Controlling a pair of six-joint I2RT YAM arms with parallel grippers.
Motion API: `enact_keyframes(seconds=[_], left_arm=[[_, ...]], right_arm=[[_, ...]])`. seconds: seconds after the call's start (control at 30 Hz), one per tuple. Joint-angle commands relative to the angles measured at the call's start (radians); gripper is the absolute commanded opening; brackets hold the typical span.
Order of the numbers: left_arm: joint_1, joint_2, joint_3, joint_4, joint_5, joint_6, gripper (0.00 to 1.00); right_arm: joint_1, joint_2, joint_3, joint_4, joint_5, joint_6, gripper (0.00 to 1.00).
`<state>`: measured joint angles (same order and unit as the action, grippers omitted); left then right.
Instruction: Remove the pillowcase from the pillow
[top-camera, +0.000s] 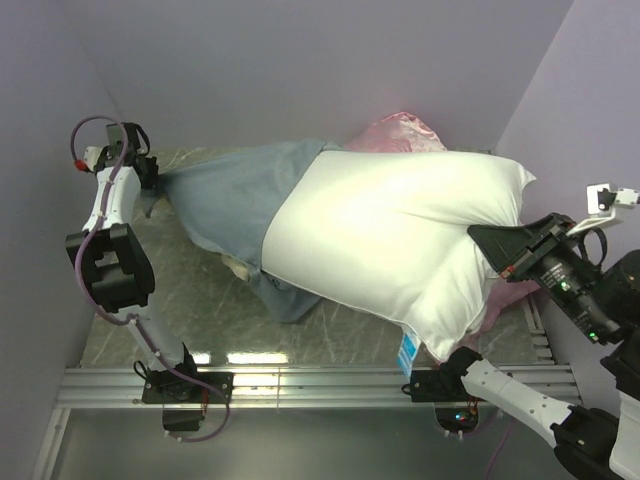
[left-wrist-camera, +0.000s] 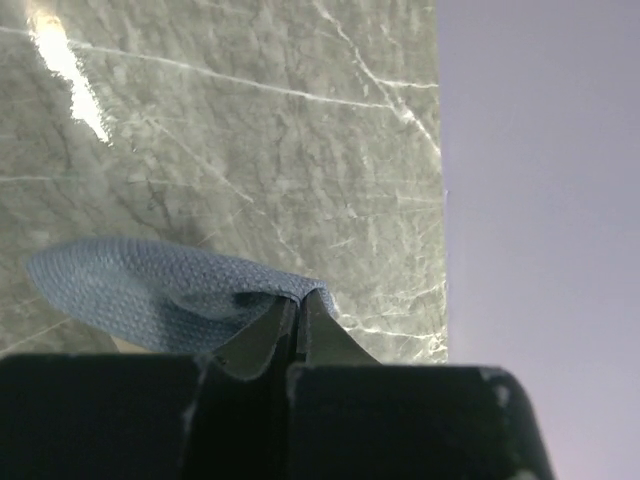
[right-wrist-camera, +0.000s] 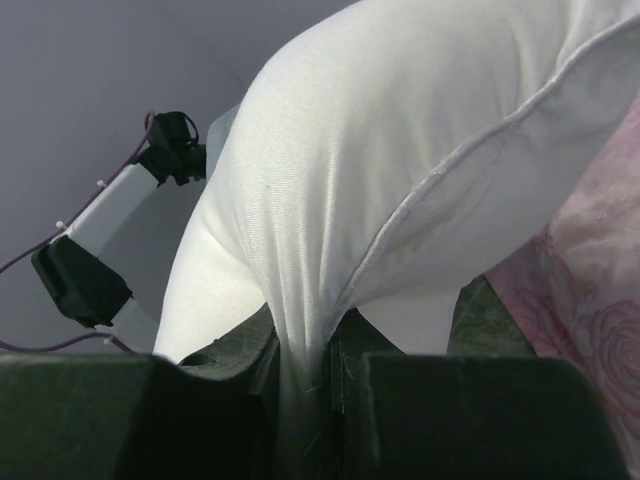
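Left gripper (left-wrist-camera: 300, 318) was clamped shut on the pillowcase (top-camera: 235, 200) edge, upper left of the top view. Right gripper (right-wrist-camera: 318, 350) was pinched tight on the pillow (top-camera: 390, 235) seam, centre right. Opposed holds probably anchored the pillow while the cover, mostly off, trailed left.

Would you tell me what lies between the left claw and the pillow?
The grey-blue pillowcase spans that stretch, pinched in the left claw and reaching the pillow, as the top external view shows.
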<state>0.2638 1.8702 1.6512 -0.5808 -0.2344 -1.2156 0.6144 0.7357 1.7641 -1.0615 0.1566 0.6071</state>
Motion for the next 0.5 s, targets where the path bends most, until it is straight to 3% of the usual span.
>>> enact_keyframes(seconds=[0.0, 0.47], left_arm=[[0.060, 0.043, 0.053, 0.170, -0.215, 0.027, 0.01], [0.055, 0.049, 0.159, 0.159, -0.247, 0.040, 0.01]], right_arm=[[0.013, -0.104, 0.152, 0.189, 0.205, -0.030, 0.00], [0.102, -0.147, 0.072, 0.193, 0.280, -0.026, 0.00]])
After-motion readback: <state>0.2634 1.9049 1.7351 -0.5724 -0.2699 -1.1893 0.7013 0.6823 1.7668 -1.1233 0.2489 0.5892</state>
